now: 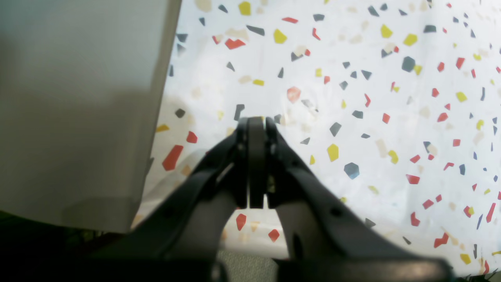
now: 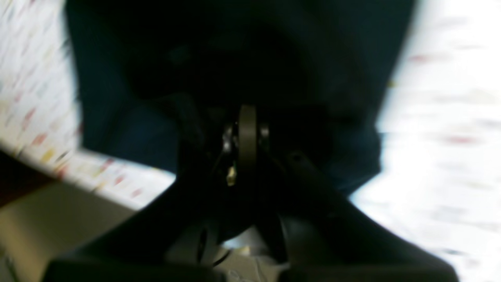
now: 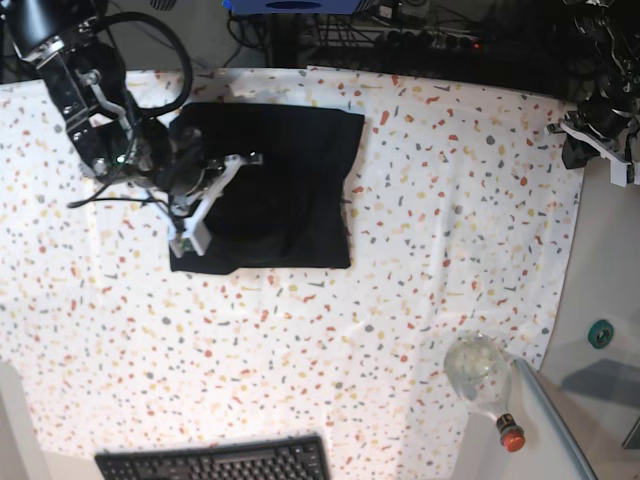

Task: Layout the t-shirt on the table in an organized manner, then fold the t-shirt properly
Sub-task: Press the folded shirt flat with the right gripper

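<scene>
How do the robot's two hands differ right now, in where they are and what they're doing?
The right hand is over the black t-shirt near the table's far edge; the left hand sits off by the table border, far from the shirt. The right hand seems pinched on dark fabric, though that view is blurred; the left hand holds nothing, with only speckled cloth beneath it. Both hands are shut.
</scene>
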Action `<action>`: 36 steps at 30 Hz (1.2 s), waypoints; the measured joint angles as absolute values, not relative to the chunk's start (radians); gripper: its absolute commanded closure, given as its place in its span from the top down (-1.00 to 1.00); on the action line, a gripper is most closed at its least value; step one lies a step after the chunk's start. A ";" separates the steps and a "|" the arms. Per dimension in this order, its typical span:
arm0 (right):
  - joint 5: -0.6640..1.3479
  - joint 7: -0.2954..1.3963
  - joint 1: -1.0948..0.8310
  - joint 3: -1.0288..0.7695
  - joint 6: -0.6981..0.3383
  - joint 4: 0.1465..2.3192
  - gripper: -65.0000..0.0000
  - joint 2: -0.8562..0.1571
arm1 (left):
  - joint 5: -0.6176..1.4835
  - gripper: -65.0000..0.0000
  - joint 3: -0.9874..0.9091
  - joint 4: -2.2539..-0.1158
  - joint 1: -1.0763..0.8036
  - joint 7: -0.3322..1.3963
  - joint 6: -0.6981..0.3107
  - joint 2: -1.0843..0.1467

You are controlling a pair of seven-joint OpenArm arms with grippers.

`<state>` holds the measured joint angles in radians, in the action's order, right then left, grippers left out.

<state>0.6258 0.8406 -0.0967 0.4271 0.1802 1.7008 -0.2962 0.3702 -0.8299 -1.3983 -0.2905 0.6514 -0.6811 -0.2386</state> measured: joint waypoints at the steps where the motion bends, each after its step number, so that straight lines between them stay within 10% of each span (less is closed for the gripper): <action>1: 0.630 0.841 -0.097 0.446 0.180 1.702 -1.00 -0.279 | 0.370 -1.00 -0.830 -1.398 -0.290 0.651 -0.681 -0.239; 16: 0.635 0.987 0.008 0.535 0.222 1.833 -1.00 -0.209 | 0.370 -1.00 -0.831 -1.390 -0.287 0.651 -0.682 -0.242; 36: 0.629 0.661 0.296 0.753 0.224 1.153 -1.00 -0.034 | 0.368 -1.00 -0.830 -1.354 -0.286 0.651 -0.681 -0.239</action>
